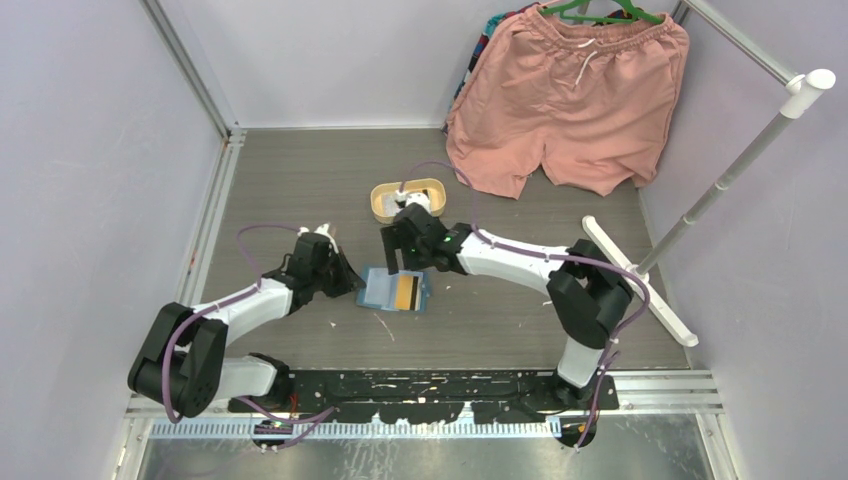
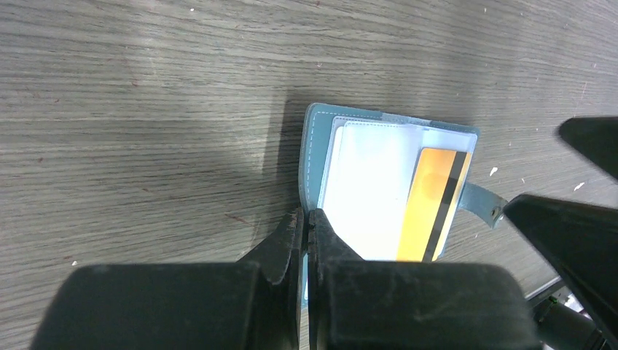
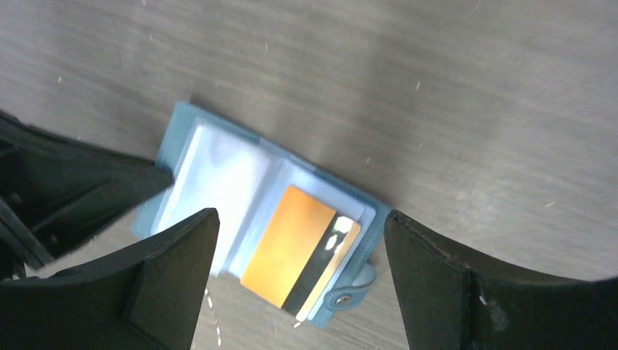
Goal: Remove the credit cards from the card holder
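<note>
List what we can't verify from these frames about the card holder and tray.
- Left wrist: the near edge of the card holder is hidden behind the left gripper, so it is unclear whether it is pinching or only pressing.
- Right wrist: the left pocket is washed out by blur and glare, so I cannot tell whether a card is inside.
- Top: the contents of the yellow tray are too small to identify.

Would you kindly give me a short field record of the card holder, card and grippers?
card holder: open flat, clear pockets facing up
orange card: in a pocket on the snap-tab half, black stripe showing
left gripper: shut, tips at the holder's opposite edge
right gripper: open, above the holder, holding nothing
yellow tray: behind the holder, apart from it
</note>
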Available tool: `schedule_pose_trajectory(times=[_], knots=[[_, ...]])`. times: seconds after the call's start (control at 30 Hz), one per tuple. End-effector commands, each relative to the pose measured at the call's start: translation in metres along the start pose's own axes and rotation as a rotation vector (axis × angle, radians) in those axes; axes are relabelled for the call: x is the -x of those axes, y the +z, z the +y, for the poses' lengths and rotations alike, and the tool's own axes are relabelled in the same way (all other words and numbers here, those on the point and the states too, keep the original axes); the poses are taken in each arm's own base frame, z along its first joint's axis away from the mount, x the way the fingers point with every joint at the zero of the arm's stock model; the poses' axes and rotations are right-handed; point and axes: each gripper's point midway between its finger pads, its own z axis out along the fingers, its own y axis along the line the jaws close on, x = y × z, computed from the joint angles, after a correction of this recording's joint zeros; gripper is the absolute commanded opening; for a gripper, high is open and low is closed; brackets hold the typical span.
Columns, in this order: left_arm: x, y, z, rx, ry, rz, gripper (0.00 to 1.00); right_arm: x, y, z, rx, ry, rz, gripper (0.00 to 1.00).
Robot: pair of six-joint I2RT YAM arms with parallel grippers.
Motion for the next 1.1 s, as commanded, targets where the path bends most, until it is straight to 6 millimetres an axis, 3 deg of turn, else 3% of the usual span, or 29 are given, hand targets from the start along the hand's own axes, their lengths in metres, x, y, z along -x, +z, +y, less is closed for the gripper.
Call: schedule_pose_trajectory(times=[0.0, 0.17, 0.3, 0.43, 0.5, 0.63, 0.8, 1.07], knots=[[0.008, -0.001, 0.001, 0.003, 0.007, -0.042, 0.00, 0.001, -0.027, 0.056, 0.449, 0.186, 0.057, 0.89], [0.008, 0.001, 0.001, 0.004, 0.006, -0.041, 0.00, -0.011, -0.041, 0.074, 0.559, 0.135, 0.155, 0.91], [0.008, 0.002, 0.001, 0.004, 0.006, -0.039, 0.00, -0.019, -0.035, 0.052, 0.420, 0.062, 0.149, 0.88], [0.006, 0.002, 0.003, 0.007, 0.003, -0.035, 0.00, -0.038, -0.030, 0.026, 0.246, -0.174, 0.169, 0.92], [0.006, 0.003, 0.003, 0.006, 0.004, -0.031, 0.00, -0.043, -0.024, 0.011, 0.175, -0.209, 0.176, 0.99], [0.007, 0.003, 0.002, 0.005, 0.006, -0.032, 0.00, -0.041, -0.019, 0.003, 0.111, -0.212, 0.193, 1.00], [0.006, 0.003, 0.003, 0.007, 0.004, -0.030, 0.00, -0.018, -0.023, 0.021, 0.117, -0.080, 0.145, 1.00], [0.005, 0.002, 0.004, 0.013, 0.003, -0.031, 0.00, 0.003, -0.049, 0.095, 0.474, 0.126, 0.141, 0.98]])
